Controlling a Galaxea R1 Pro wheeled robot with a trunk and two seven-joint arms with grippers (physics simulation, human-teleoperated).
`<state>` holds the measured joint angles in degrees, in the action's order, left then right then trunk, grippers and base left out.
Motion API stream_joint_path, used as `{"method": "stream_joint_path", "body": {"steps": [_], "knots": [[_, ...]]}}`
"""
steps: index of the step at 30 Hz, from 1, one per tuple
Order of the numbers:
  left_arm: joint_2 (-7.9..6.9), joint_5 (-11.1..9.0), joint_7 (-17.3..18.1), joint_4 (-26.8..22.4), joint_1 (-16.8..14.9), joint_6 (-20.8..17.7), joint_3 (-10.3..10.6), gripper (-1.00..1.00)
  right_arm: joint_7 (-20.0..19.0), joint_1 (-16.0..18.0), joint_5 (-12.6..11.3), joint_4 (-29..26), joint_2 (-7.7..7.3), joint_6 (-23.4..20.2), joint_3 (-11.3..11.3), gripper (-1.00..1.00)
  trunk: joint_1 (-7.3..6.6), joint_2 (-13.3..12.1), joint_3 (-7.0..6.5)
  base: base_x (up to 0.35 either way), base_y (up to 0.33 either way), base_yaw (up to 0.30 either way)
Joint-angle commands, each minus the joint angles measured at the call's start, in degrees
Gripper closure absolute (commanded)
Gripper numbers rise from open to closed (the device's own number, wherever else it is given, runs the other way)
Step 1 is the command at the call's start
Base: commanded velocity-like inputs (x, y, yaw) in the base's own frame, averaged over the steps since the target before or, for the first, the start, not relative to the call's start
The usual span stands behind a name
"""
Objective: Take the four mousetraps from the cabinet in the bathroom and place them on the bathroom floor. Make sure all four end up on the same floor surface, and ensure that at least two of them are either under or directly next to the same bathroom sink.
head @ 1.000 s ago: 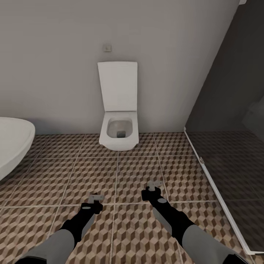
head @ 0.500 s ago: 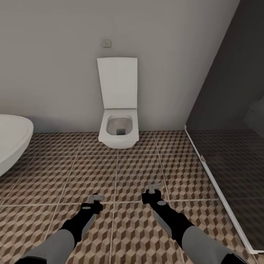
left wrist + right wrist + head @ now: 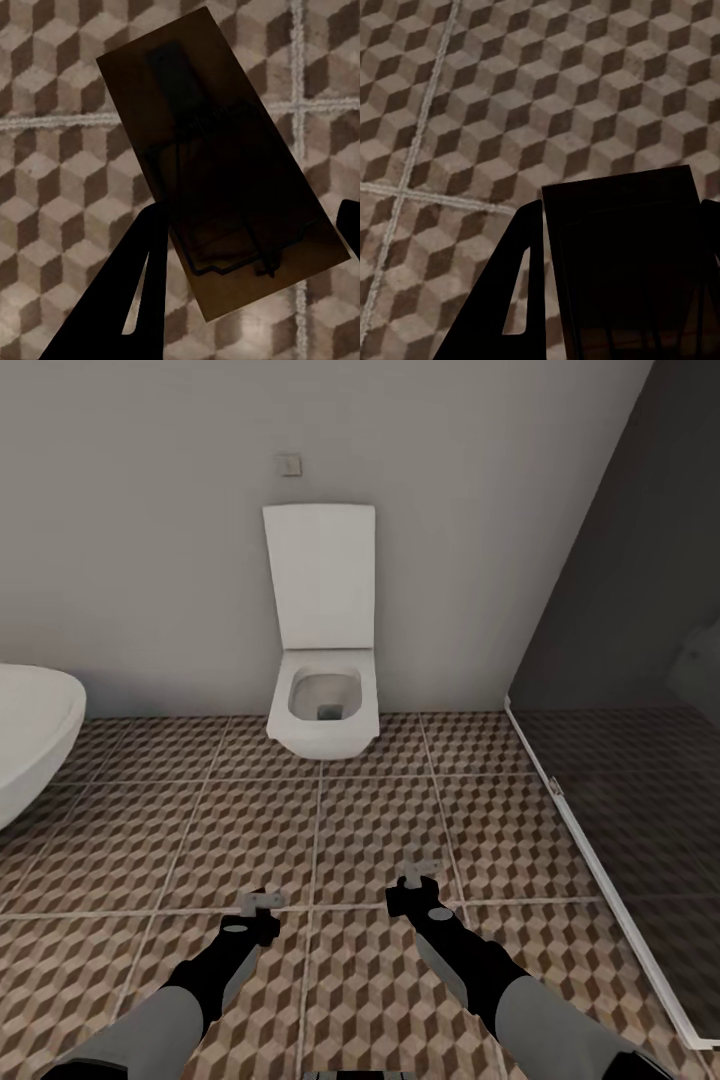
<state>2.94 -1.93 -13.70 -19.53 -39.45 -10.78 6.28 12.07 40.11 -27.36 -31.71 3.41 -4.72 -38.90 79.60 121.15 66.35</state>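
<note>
Both arms reached out low over the bathroom floor (image 3: pixel 250 830), the white toilet (image 3: pixel 320 710) standing at the far wall and a white sink (image 3: pixel 30 745) at the floor's left edge. The left tool (image 3: pixel 262 903) was clenched on a mousetrap (image 3: pixel 217 161), its tan board tilted above a grout crossing. The right tool (image 3: pixel 412 881) gripped a second mousetrap (image 3: pixel 622 255) just as firmly, dark board between its fingers (image 3: pixel 502 300) above the tiles.

View drifted slightly rightward and down: toilet (image 3: pixel 322 660) and sink (image 3: pixel 30 745) sit higher, sink farther off-frame left.
</note>
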Motion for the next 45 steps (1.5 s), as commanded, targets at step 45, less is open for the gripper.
{"method": "stream_joint_path", "body": {"steps": [45], "knots": [[-0.04, -0.1, -0.45, 0.02, -0.01, -0.38, 0.49, 1.0, 0.5, 0.06, -0.41, -0.02, 0.02, -0.2, -0.4, 1.0, 9.88, 18.08, 8.12, 0.0, 0.0, 0.0]]}}
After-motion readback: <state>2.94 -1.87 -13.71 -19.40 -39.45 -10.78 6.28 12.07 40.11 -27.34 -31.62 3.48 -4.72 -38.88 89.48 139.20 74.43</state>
